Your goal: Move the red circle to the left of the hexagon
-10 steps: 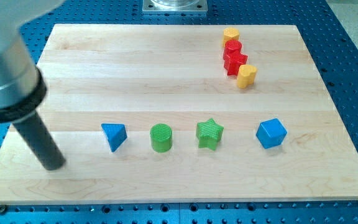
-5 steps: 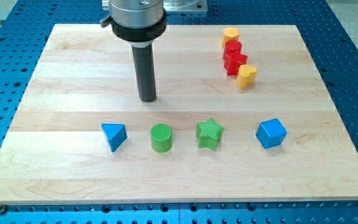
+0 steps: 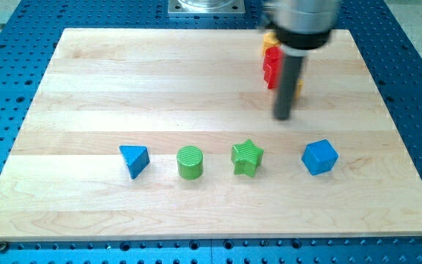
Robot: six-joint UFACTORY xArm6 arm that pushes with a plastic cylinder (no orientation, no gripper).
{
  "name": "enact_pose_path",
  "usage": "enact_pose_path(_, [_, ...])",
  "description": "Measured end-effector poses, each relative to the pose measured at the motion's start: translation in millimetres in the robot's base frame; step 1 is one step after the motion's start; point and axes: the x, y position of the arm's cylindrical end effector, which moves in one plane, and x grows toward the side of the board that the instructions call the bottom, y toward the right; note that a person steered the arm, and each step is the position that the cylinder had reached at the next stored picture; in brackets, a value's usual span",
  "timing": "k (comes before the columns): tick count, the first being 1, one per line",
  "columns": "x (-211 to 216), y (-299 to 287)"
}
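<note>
My tip [image 3: 282, 116] sweeps just over the board at the view's upper right, just below the cluster of red and yellow blocks. The rod and its blurred holder hide most of that cluster. A red block [image 3: 270, 55] and another red block [image 3: 269, 73] below it show at the rod's left; which one is the circle cannot be made out. A sliver of a yellow block [image 3: 268, 37] shows above them and a sliver of a second yellow block [image 3: 299, 89] at the rod's right.
A row of blocks lies lower on the wooden board [image 3: 86, 88]: a blue triangle [image 3: 134, 159], a green cylinder [image 3: 190, 162], a green star [image 3: 247, 158] and a blue cube [image 3: 319, 157].
My tip has swept from the board's lower left, through the upper middle, to the upper right beside the red and yellow cluster. No block has visibly moved.
</note>
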Motion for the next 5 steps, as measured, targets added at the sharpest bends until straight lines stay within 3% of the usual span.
enact_pose_path(1, [-17.2,71.4])
enact_pose_path(2, [-73.8,57.1])
enact_pose_path(4, [-146.6,45.7])
enact_pose_path(5, [-145.9,21.5])
